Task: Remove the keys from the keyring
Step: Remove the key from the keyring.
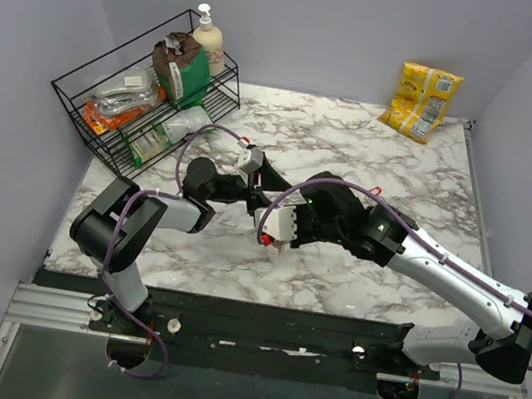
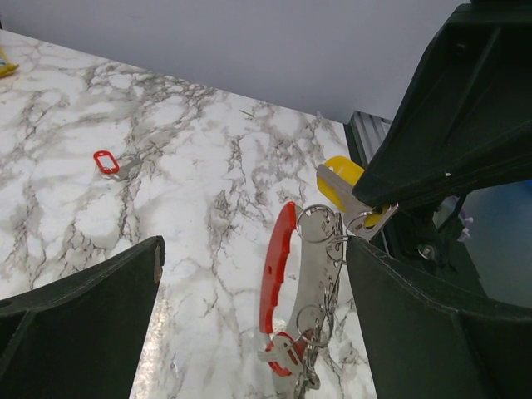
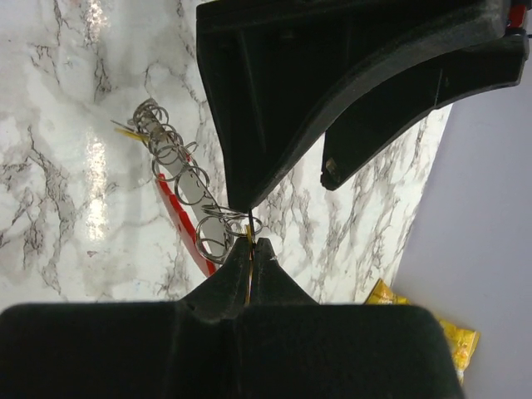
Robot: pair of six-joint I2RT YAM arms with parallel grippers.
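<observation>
The keyring hangs in the air between the two arms: a red curved loop joined to several thin metal rings. Silvery keys dangle from it, one with a red head. My right gripper is shut on the yellow-headed key at the top of the bunch, seen edge-on in the right wrist view. My left gripper stands wide open, its fingers either side of the hanging bunch without pinching it. In the top view both grippers meet over the table's middle, right gripper, left gripper.
A small red-headed key lies on the marble table. A black wire rack with packets and a soap bottle stands at the back left. A yellow snack bag leans at the back right.
</observation>
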